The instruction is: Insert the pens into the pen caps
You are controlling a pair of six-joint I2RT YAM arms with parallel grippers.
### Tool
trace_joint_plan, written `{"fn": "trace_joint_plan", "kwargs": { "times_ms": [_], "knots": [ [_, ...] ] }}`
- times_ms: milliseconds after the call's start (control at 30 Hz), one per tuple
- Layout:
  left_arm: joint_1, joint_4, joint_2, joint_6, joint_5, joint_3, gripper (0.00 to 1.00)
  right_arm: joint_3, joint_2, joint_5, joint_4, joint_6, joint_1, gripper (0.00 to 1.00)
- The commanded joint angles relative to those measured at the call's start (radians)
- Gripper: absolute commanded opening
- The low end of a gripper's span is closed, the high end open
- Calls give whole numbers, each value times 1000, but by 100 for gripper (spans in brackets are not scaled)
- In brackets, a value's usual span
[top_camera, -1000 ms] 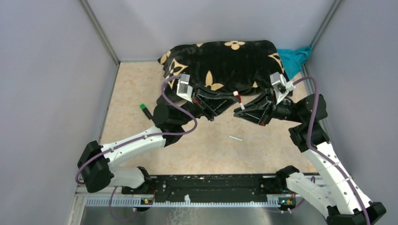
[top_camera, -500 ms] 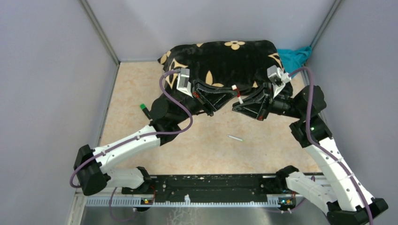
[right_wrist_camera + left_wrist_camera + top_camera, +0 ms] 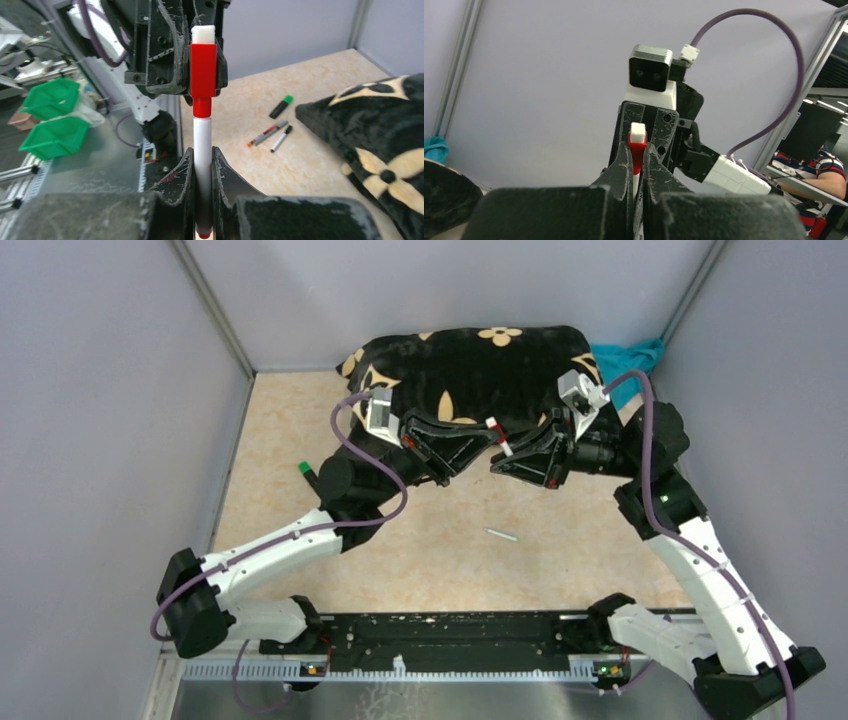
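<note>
My right claw [image 3: 202, 160] is clamped on the white barrel of a pen [image 3: 202, 134], which stands straight up out of my fingers. Directly above it, my left claw [image 3: 638, 165] is pinched tight on a red cap [image 3: 203, 70] with a white end. The cap sits over the pen's tip, in line with the barrel. A narrow red collar shows between the cap and the white barrel, so I judge the cap is on but perhaps not fully home.

This is the joining step for this pen. The next move calls for a straight push of the two claws toward each other along the barrel with no sideways lean, then one claw letting go.

The claws meet in the air over the near edge of the pillow [image 3: 480, 365]. Below and beyond my right claw, on the table [image 3: 440, 560], lie a green-ended marker [image 3: 282, 106] and two loose pens [image 3: 269, 132] close together. I can't tell whether those are capped. Another pen [image 3: 501, 535] lies nearer my bases, well apart from both claws.
</note>
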Motion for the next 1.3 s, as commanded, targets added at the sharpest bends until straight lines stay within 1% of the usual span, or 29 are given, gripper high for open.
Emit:
{"fn": "trace_joint_plan", "kwargs": {
  "times_ms": [0, 33, 67, 133, 167, 200, 233, 300, 333, 367, 400, 433, 467, 533, 600, 633, 667, 700, 800, 833, 900, 1000, 1067, 1100, 1133, 1267],
  "knots": [
    [-71, -512, 115, -43, 371, -52, 0, 174, 19, 456, 68, -194, 15, 0],
    [-71, -538, 123, -33, 373, -39, 0, 177, 21, 409, 85, -170, 14, 0],
    [-72, -560, 133, -16, 372, -28, 0, 167, 23, 325, 139, -99, 15, 0],
    [-76, -616, 158, 11, 371, 12, 0, 130, 33, 178, 313, 82, 15, 0],
    [-79, -638, 168, 24, 374, 26, 0, 117, 41, 139, 389, 151, 15, 0],
    [-79, -656, 176, 30, 381, 36, 0, 115, 45, 119, 415, 174, 15, 0],
    [-80, -658, 178, 31, 384, 34, 0, 119, 44, 138, 403, 156, 15, 0],
    [-79, -632, 168, 25, 384, 13, 0, 164, 35, 295, 219, -3, 15, 0],
    [-78, -615, 159, 21, 378, -1, 0, 172, 38, 315, 188, -21, 9, 0],
    [-79, -593, 150, 17, 370, -18, 0, 168, 45, 254, 221, 24, -13, 0],
    [-78, -569, 139, 12, 364, -29, 0, 145, 63, 119, 401, 218, -34, 0],
    [-74, -552, 132, 10, 358, -38, 0, 107, 78, 49, 565, 360, -36, 0],
    [-71, -541, 123, 6, 346, -42, 0, 80, 71, 61, 568, 357, -26, 0],
    [-65, -521, 95, 1, 307, -44, 0, 103, 45, 159, 309, 110, 9, 0],
    [-59, -500, 54, -13, 209, -46, 0, 79, 34, 183, 246, 48, 10, 0],
    [-56, -479, 29, -20, 160, -50, 2, 60, 28, 173, 227, 33, 10, 0],
    [-52, -454, 5, -24, 114, -57, 10, 26, 16, 162, 240, 49, 11, 0],
    [-50, -437, -23, -27, 59, -63, 20, -8, 5, 158, 247, 58, 11, 0],
    [-39, -426, -100, -15, -58, -69, 56, -100, -25, 153, 228, 50, 12, 0],
    [-38, -441, -125, -7, -91, -70, 65, -127, -35, 144, 217, 41, 11, 0],
    [-35, -477, -176, 30, -131, -76, 76, -178, -50, 117, 202, 16, 12, 0],
    [-29, -579, -239, 95, -175, -80, 84, -262, -63, 92, 159, -56, 10, 0],
    [-26, -694, -280, 131, -215, -72, 87, -308, -64, 128, 93, -106, 10, 0],
    [-26, -747, -291, 147, -237, -61, 87, -333, -62, 146, 74, -131, 10, 0],
    [-25, -810, -301, 160, -301, -43, 87, -352, -60, 166, 59, -149, 10, 0],
    [-24, -1018, -323, 190, -454, 19, 88, -417, -11, 263, 35, -181, 11, 0]
  ]
}}
